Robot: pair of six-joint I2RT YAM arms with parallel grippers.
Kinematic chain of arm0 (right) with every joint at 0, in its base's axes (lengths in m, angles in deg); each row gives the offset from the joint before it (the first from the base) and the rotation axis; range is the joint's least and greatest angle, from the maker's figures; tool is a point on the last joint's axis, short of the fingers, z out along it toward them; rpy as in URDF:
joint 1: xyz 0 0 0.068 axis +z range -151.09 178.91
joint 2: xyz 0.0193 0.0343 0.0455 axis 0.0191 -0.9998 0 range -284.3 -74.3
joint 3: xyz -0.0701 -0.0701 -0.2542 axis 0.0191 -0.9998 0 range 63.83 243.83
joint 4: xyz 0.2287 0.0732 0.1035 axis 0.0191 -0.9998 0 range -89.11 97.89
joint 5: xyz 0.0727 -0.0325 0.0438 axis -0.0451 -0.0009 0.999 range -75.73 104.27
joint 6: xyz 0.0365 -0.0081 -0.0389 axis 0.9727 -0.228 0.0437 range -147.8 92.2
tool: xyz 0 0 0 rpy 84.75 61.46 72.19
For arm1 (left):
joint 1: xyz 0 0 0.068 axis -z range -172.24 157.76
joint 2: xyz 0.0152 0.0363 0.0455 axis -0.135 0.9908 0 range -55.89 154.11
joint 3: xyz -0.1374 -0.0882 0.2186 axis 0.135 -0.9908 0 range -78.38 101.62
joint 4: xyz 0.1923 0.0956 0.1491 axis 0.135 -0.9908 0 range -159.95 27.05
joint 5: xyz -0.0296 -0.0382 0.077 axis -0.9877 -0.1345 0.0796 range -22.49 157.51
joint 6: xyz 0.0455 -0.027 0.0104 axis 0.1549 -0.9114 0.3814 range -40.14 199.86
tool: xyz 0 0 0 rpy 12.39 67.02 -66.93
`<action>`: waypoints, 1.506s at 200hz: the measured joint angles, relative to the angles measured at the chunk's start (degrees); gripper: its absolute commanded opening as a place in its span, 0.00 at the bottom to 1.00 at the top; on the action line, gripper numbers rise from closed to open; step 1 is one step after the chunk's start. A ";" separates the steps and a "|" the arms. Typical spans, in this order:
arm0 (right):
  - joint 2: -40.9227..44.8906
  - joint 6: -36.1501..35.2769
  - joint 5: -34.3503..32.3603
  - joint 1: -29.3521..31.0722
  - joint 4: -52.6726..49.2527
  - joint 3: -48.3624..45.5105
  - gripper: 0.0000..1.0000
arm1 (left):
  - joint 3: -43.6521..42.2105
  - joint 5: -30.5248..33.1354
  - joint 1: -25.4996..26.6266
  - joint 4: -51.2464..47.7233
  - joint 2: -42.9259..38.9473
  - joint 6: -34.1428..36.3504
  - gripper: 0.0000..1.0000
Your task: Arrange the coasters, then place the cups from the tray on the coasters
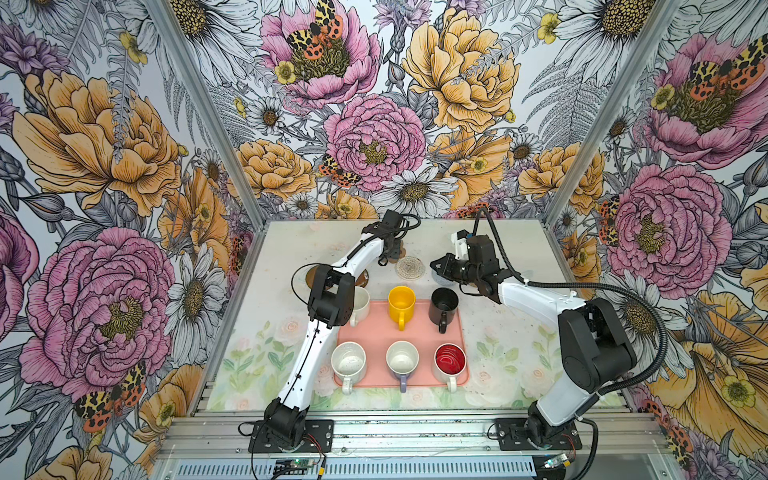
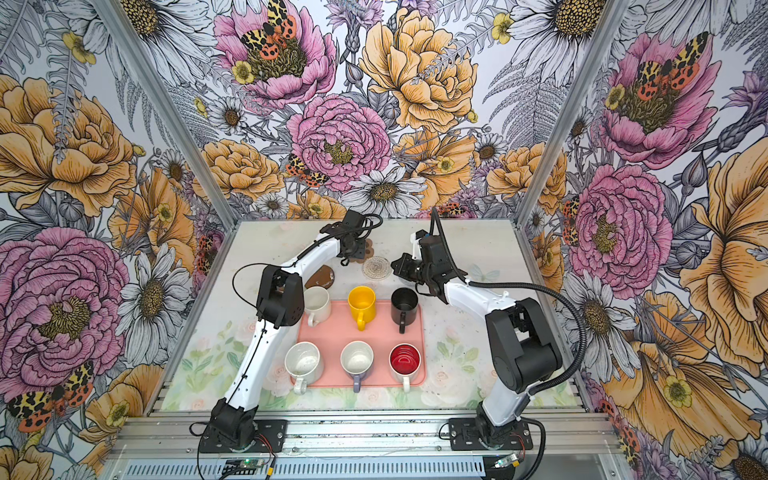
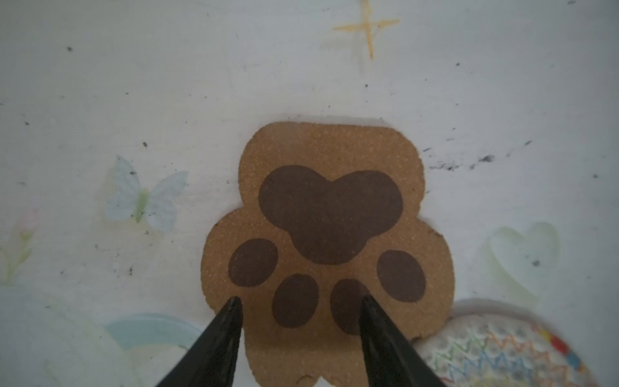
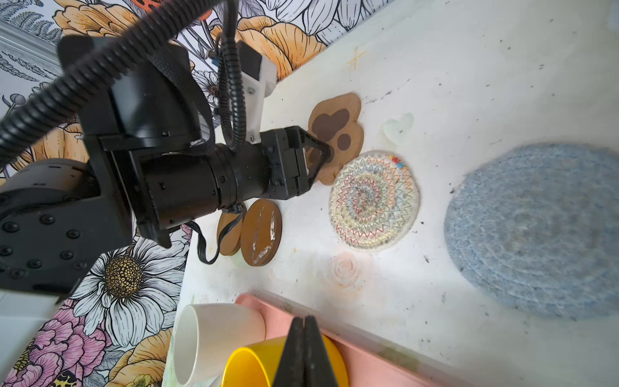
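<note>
My left tool (image 3: 299,303) stands spread over the toe end of the paw coaster (image 3: 330,214) — to shift it away from the patterned coaster (image 3: 502,348) just beside, I judge. It lies flat at the far side of the counter (image 3: 134,83), tan cork with dark brown pads. My right tool (image 4: 304,323) — pressed together, empty.
</note>
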 measured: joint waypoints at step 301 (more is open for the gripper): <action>-7.26 -0.07 3.21 0.48 -1.66 6.80 0.00 | -6.16 -3.89 -0.55 4.09 -1.77 3.28 0.35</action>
